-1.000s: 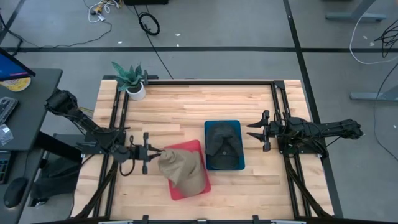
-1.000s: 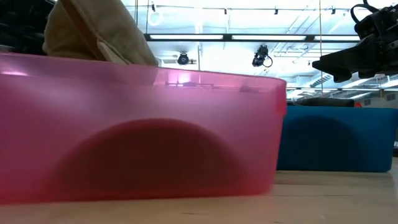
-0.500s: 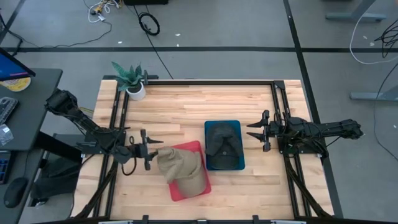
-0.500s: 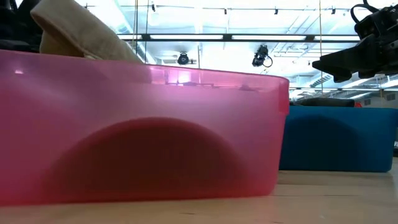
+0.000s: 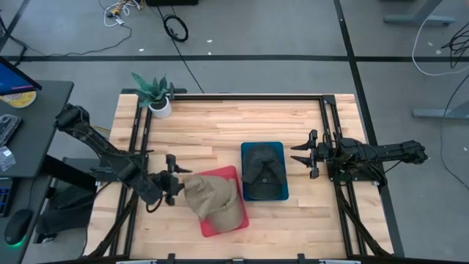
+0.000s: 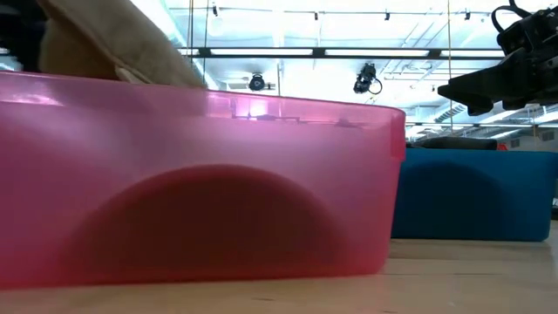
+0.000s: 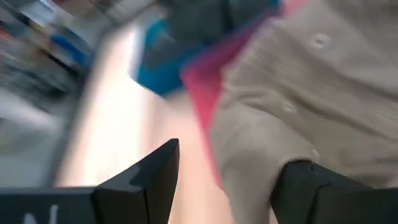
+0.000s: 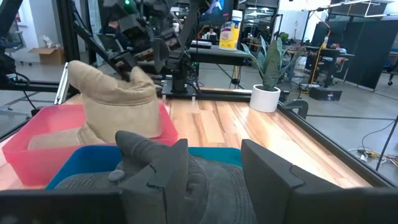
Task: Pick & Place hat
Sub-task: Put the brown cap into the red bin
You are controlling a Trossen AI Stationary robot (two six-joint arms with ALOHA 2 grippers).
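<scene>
Tan hat, soft and slumped in the pink bin (left tool spread wide, empty beside it).

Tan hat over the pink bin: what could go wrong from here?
1. The tan hat stands heaped above the pink bin with its crown toward the rim nearest the left gripper; it may slump out over that side.
2. The left gripper, open, sits right beside the fabric; pulling back could snag the hat.
</scene>
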